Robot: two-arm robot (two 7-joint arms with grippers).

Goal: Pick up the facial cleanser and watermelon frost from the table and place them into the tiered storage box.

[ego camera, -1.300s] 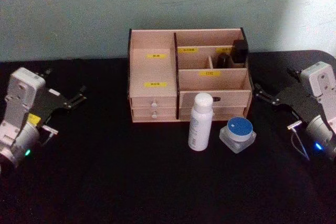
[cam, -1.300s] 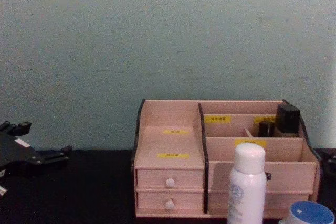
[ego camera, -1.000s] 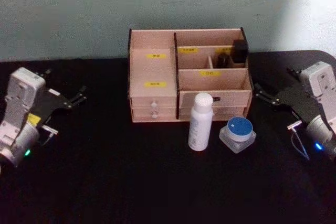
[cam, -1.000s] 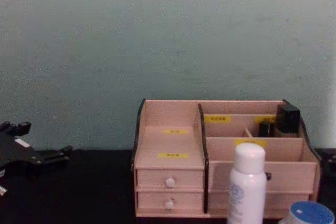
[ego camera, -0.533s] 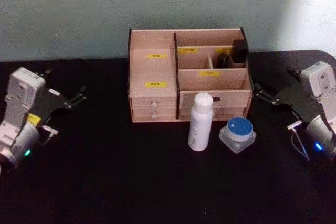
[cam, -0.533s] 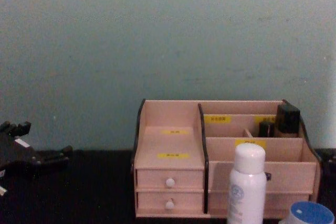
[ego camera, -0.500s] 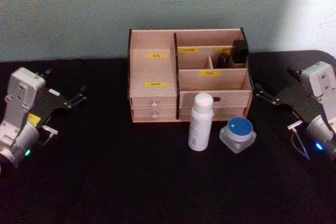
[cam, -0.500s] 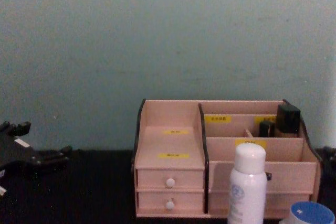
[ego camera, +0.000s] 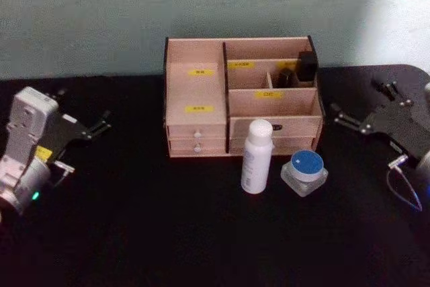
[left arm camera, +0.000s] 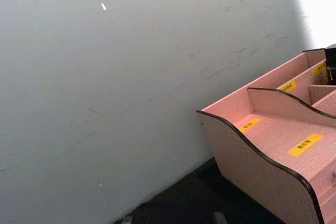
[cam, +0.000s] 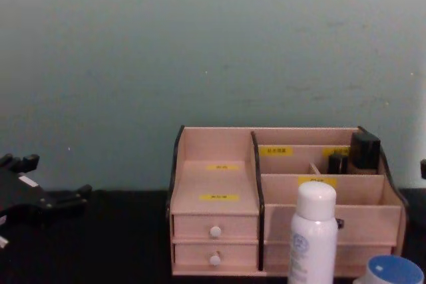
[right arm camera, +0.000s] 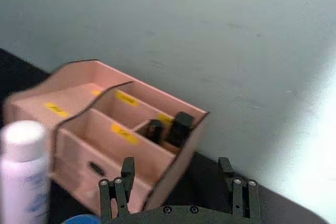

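Pink wooden box (left arm camera: 252,150) with a dark curved side edge and yellow labels (left arm camera: 305,144) on its steps. Grey wall (left arm camera: 105,77) behind, black table (left arm camera: 194,198) beneath. Dark item (left arm camera: 331,59) at the edge, possibly a bottle.

A plain grey-green wall (ego camera: 101,11) stands at twelve o'clock. A black table (ego camera: 168,233) spreads from it toward six. Bright white light (ego camera: 403,5) washes the wall at two o'clock.

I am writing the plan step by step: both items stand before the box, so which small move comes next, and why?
Probably the right gripper should come inward and down toward the watermelon frost. That gripper is open beside the tiered storage box, and the jar stands free on the table, nearer to it than the facial cleanser. The left gripper, open, sits far left.
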